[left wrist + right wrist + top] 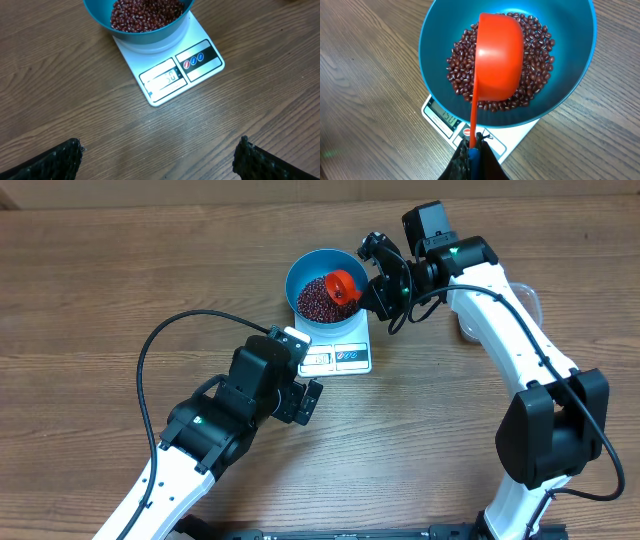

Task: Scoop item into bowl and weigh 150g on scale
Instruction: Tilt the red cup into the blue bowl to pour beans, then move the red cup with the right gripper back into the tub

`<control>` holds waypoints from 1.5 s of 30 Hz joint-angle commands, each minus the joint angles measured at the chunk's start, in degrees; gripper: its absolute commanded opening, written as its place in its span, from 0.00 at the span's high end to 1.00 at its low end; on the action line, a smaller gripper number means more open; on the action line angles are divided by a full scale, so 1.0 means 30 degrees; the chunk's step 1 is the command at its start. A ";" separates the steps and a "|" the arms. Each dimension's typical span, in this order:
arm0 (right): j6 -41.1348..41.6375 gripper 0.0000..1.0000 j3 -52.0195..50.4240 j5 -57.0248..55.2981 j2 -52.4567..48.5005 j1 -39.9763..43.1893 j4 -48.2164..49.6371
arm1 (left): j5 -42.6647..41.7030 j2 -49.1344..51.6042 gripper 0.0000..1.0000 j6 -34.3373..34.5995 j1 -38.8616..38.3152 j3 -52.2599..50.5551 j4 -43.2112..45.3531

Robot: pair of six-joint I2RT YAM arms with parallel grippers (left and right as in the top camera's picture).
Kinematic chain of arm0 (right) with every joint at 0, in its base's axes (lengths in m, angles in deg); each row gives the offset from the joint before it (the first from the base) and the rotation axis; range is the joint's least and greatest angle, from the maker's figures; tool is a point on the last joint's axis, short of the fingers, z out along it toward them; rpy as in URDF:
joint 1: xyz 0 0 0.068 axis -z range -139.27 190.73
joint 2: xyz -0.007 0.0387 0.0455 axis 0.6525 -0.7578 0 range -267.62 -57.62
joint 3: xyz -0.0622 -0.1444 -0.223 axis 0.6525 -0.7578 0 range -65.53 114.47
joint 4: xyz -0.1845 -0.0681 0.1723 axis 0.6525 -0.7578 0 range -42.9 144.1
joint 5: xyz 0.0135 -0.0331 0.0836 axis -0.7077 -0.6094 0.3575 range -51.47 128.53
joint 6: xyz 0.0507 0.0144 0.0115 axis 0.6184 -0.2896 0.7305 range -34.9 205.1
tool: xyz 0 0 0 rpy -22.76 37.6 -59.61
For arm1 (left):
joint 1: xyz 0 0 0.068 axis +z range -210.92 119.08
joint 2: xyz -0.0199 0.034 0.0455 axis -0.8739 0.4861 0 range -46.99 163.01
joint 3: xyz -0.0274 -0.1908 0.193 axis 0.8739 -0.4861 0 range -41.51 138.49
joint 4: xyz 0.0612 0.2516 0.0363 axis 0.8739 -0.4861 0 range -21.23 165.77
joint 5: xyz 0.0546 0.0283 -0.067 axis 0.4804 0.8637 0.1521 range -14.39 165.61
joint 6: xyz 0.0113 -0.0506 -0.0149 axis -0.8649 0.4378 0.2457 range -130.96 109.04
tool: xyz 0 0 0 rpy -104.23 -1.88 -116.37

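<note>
The left gripper [160,167] hovers well above the brown wood-grain table [100,300], its two black textured fingers [60,161] spread wide apart with nothing between them. It faces the small flat white rectangular kitchen scale [170,80], which lies just beyond it. The scale's grey display and blue-marked buttons are along the edge nearest this gripper. Digits are lit in the display, but they are too blurred to read with certainty.

The round deep blue bowl [300,270] stands on the far part of the scale and overhangs its platform. Inside it lies a loose heap of small dark red-maroon beans [535,45] covering the bottom.

An orange-red plastic scoop [499,60] sits over the beans within the bowl's rim, tipped on its side. Its thin handle runs back to the right gripper [472,157], whose fingers are clamped tight on the handle's end.

Farther right, a clear plastic tub [530,295] is partly hidden behind the right arm.
</note>
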 commanded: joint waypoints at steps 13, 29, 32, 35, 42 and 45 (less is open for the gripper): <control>0.0066 0.97 0.0561 0.0364 0.0015 0.0015 0.0168 | -0.0233 0.0066 0.00 -0.0342 0.0080 0.0007 0.0073; 0.2463 0.97 0.0590 0.0838 0.0022 0.0160 -0.0729 | -0.0233 0.0066 0.01 -0.0342 0.0080 0.0007 0.0066; 0.3781 0.97 0.0663 0.1479 0.0051 0.0525 -0.0867 | -0.0233 0.0066 0.00 -0.0342 0.0080 0.0007 0.0073; 0.4087 0.97 0.1129 0.2980 0.0058 0.1013 -0.1399 | -0.0233 0.0066 0.00 -0.0342 0.0080 0.0007 0.0073; 0.4065 0.97 0.2637 0.3949 0.0437 0.1712 -0.2936 | -0.0233 0.0066 0.00 -0.0342 0.0080 0.0007 0.0073; 0.3759 0.97 0.3155 0.3876 0.0969 0.2033 -0.3614 | -0.0233 0.0066 0.00 -0.0342 0.0080 0.0007 0.0073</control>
